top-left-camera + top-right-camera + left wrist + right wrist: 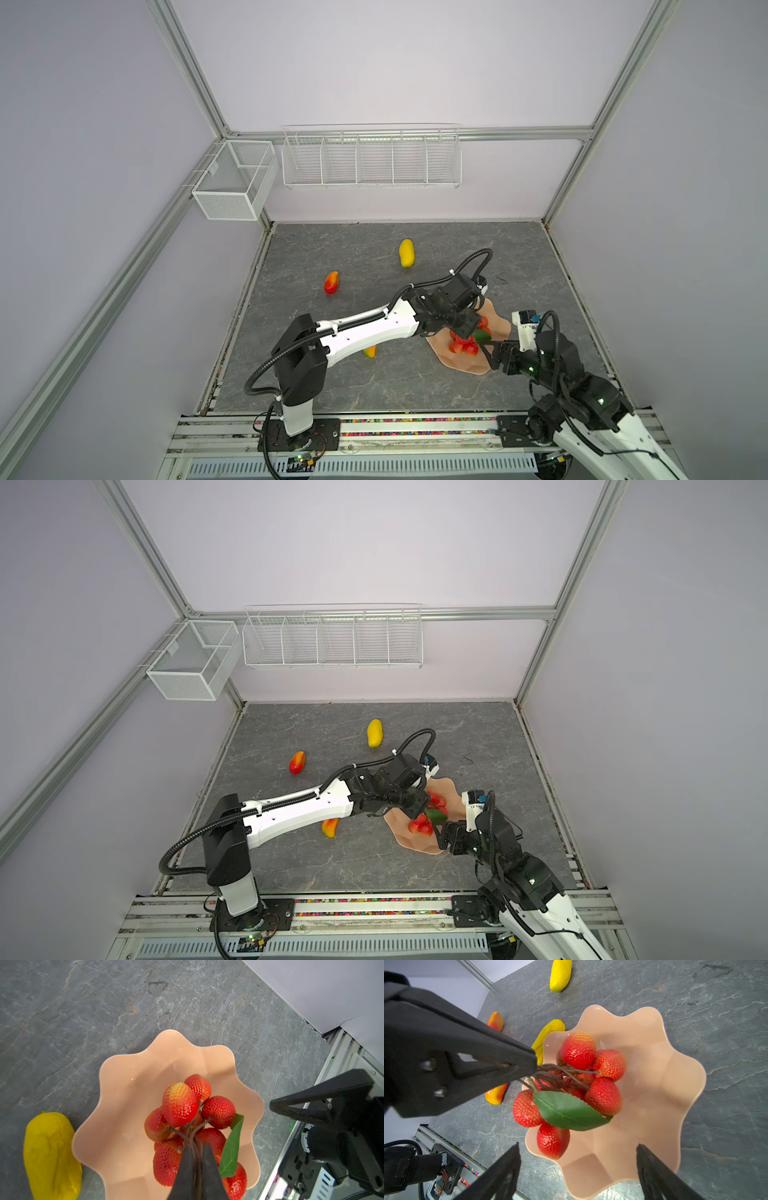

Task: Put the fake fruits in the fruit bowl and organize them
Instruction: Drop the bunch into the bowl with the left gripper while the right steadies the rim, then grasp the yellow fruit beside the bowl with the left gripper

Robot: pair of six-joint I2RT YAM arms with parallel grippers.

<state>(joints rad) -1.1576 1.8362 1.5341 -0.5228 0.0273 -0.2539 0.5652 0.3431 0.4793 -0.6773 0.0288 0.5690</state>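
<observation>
A peach-pink fruit bowl [124,1095] with a wavy rim sits on a grey stone-look worktop [374,374]. The left gripper [197,1148] reaches over the bowl; its fingers [182,1174] are pinched tight on the brown stems of a bunch of bumpy red fruits [179,1105]. The bunch carries one green leaf [230,1151] and hangs within the bowl's rim; whether it rests on the bowl's floor cannot be told.

The right gripper [577,1145] hovers at the edge of the bowl nearest the robot; its fingers [506,1169] are spread wide apart above the rim and grip nothing.

A yellow fruit [52,1155] lies on the worktop just beside the bowl, on the side away from the right gripper; a red-orange fruit [330,827] with a green end lies near the bowl on that same side, partly under the left arm. A second yellow fruit [406,252] lies well apart from the bowl, toward the back wall; a second red-orange fruit [331,282] also lies well apart from the bowl, farther out than the first.
</observation>
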